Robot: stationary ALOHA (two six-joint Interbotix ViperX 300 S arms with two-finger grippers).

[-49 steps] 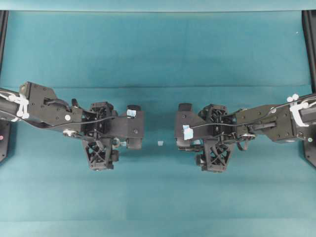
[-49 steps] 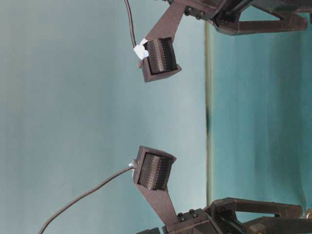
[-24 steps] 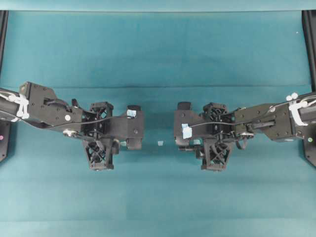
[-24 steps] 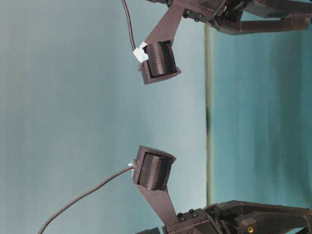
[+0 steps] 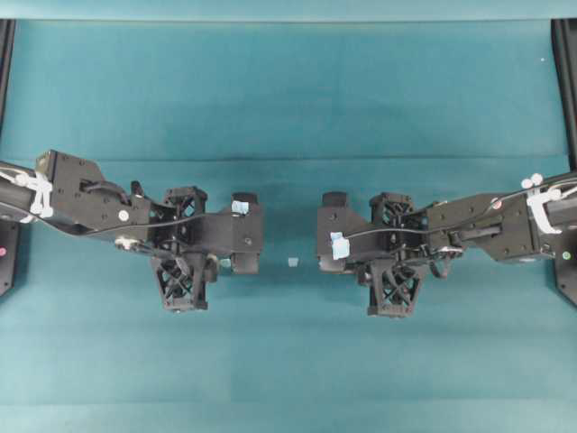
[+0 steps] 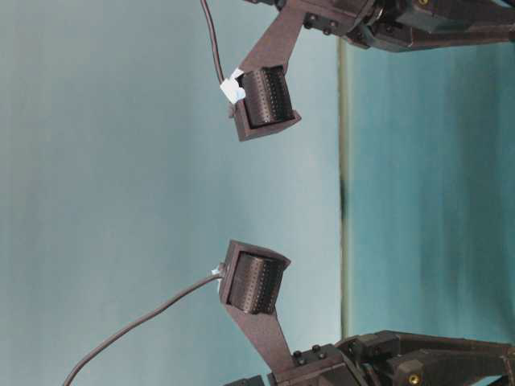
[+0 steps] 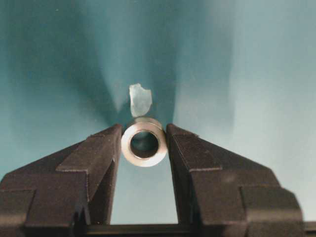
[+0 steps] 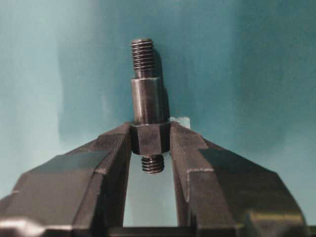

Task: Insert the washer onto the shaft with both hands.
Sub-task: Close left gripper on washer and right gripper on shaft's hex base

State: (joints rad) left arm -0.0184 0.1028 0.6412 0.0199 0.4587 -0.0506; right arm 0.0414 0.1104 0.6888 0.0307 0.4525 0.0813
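In the left wrist view the washer (image 7: 144, 142), a silvery ring with its dark hole facing the camera, sits between my left gripper's (image 7: 144, 136) black fingertips, and both touch its sides. In the right wrist view the shaft (image 8: 146, 106), dark grey with stepped diameters and a thread at each end, points away over the teal cloth. My right gripper (image 8: 150, 134) is shut on its hexagonal section. From overhead both arms face each other at mid-table and hide washer and shaft beneath them.
A small pale-blue tape square (image 5: 292, 262) lies on the teal cloth (image 5: 288, 108) between the two arms. It also shows just beyond the washer as a tape piece (image 7: 139, 99). Black frame posts (image 5: 566, 81) stand at the table's side edges.
Both grippers have closed from wide open, the left onto the washer and the right onto the shaft. The arms have barely shifted over the cloth.
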